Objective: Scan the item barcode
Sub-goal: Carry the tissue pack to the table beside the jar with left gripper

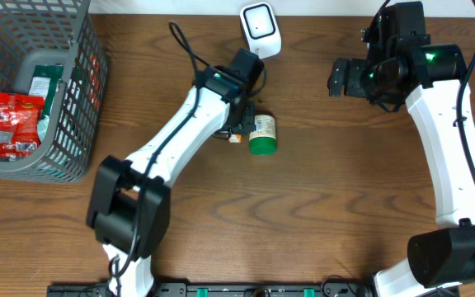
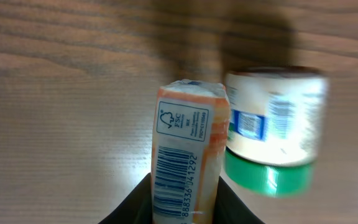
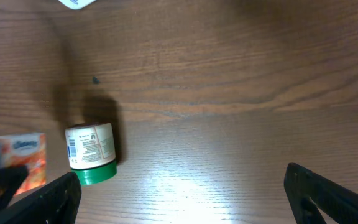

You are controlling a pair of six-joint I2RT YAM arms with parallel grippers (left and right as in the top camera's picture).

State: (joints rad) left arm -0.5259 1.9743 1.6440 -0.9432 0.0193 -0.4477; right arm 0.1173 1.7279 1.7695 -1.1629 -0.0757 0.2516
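one view, left wrist, shows the barcode [image 2: 174,179] on the box [image 2: 190,115].

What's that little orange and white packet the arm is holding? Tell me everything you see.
The small orange-and-white packet looks like glossy card. Its narrow white side carries a black barcode with digits and an FSC mark. The left gripper is shut on one end, close beside a white jar with a green lid; whether they touch is unclear.
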